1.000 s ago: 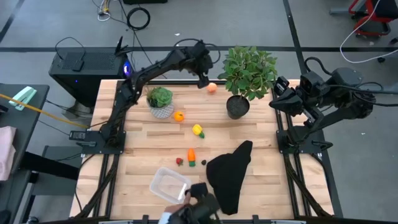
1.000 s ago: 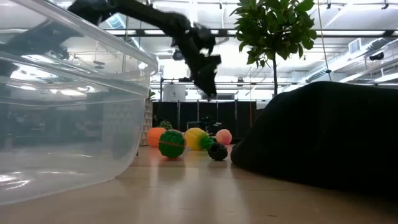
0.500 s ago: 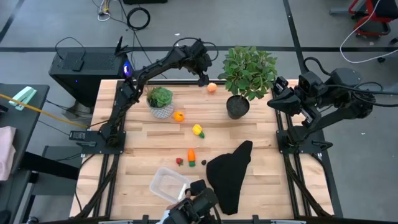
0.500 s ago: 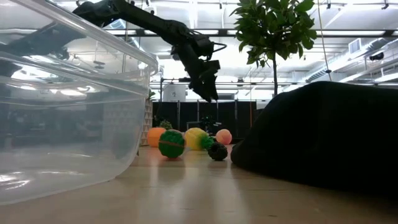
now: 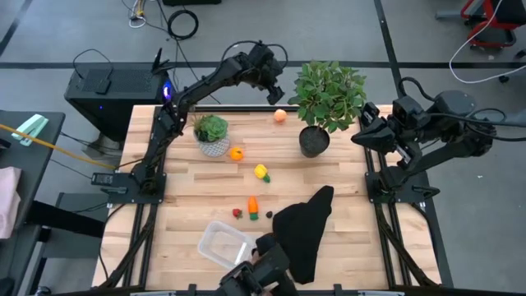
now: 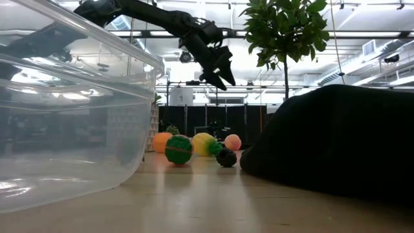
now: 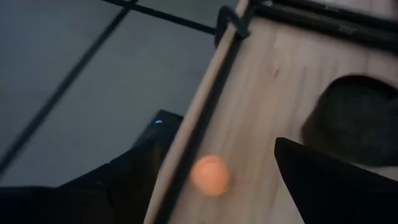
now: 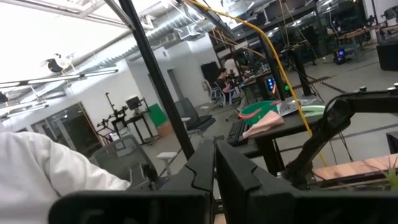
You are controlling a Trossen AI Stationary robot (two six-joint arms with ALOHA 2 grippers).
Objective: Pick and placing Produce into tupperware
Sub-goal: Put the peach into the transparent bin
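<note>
Peach fruit (image 5: 280, 116): far table edge; likely light, stiff, rolls; grip across middle.
Left gripper (image 5: 274, 93): fingers apart, above it.
Right gripper (image 8: 214, 163): together, parked.

**Plants and cloth on the wooden surface**

A tall leafy plant (image 5: 329, 92) in a dark pot (image 5: 313, 141) stands toward the far side of the surface (image 5: 345, 189). A smaller plant (image 5: 211, 128) sits in a pale, possibly patterned pot. A crumpled black cloth (image 5: 302, 233) lies near the front edge.

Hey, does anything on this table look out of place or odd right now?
Yes. The peach ball lies alone near the table's far edge, apart from the other produce, and a black cloth lies crumpled beside the empty tupperware.
</note>
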